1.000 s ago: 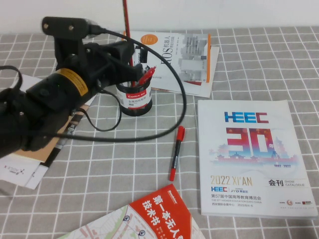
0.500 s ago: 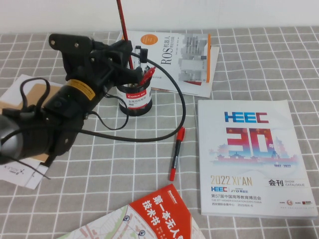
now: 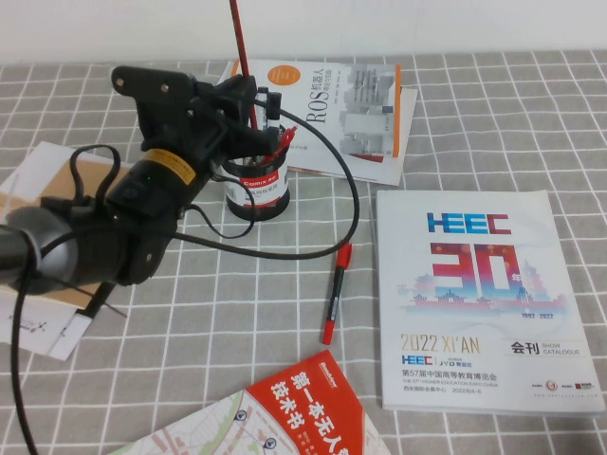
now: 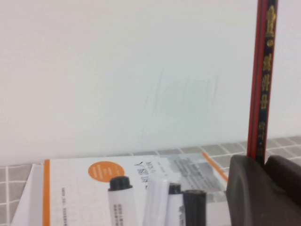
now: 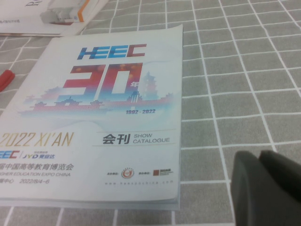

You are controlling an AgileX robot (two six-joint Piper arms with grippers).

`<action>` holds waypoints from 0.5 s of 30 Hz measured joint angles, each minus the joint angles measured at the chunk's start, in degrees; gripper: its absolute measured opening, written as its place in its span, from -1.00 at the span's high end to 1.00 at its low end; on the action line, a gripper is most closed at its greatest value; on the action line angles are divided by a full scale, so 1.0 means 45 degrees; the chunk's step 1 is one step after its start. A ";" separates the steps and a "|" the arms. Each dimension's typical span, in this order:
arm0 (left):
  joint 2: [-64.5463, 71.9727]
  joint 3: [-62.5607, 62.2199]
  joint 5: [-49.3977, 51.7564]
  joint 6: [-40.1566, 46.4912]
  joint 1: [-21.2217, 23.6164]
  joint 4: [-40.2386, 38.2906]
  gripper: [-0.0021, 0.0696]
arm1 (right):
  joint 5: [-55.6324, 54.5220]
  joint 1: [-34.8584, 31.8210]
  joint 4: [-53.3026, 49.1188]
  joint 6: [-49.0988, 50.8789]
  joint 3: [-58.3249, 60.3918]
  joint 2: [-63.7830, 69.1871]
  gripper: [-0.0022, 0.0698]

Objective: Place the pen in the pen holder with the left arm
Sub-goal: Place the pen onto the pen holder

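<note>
Up at the far left of the tabletop (image 3: 493, 114), the left arm (image 3: 123, 204) reaches over the pen holder (image 3: 258, 185), and the left gripper (image 3: 248, 102) has its jaws clamped on the pen (image 3: 241, 43). That thin dark-red stick stands nearly upright, its top out of the high view and its lower end just above the holder's rim among the markers already standing inside. A red-capped marker (image 3: 335, 290) lies on the checked cloth between the holder and the HEEC catalogue (image 3: 474, 294). The right gripper (image 5: 268, 188) hovers beside that catalogue's near corner; its jaws are together, with nothing between them
</note>
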 joint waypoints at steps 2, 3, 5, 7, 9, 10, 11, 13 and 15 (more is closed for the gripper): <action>0.0133 -0.0087 0.0071 0.0387 0.0000 -0.0030 0.88 | 0.0000 0.0000 0.0000 0.0000 0.0000 0.0000 0.97; 0.0219 -0.0087 0.0071 0.0622 0.0000 -0.0055 0.88 | 0.0000 0.0000 0.0000 0.0000 0.0000 0.0000 0.97; 0.0345 -0.0087 0.0071 0.0932 0.0000 -0.0053 0.88 | 0.0000 0.0000 0.0000 0.0000 0.0000 0.0000 0.97; 0.0495 -0.0087 0.0071 0.1063 0.0000 -0.0053 0.88 | 0.0000 0.0000 0.0000 0.0000 0.0000 0.0000 0.97; 0.0654 -0.0087 0.0071 0.1149 0.0000 -0.0053 0.88 | 0.0000 0.0000 0.0000 0.0000 0.0000 0.0000 0.97; 0.0725 -0.0087 0.0089 0.1201 0.0000 -0.0053 0.88 | 0.0000 0.0000 0.0000 0.0000 0.0000 0.0000 0.97; 0.0818 -0.0087 0.0089 0.1275 0.0000 -0.0053 0.88 | 0.0000 0.0000 0.0000 0.0000 0.0000 0.0000 0.97; 0.0942 -0.0087 0.0120 0.1578 0.0000 -0.0078 0.88 | 0.0000 0.0000 0.0000 0.0000 0.0000 0.0000 0.97; 0.1024 -0.0105 0.0120 0.1799 0.0000 -0.0078 0.88 | 0.0000 0.0000 0.0000 0.0000 0.0000 0.0000 0.97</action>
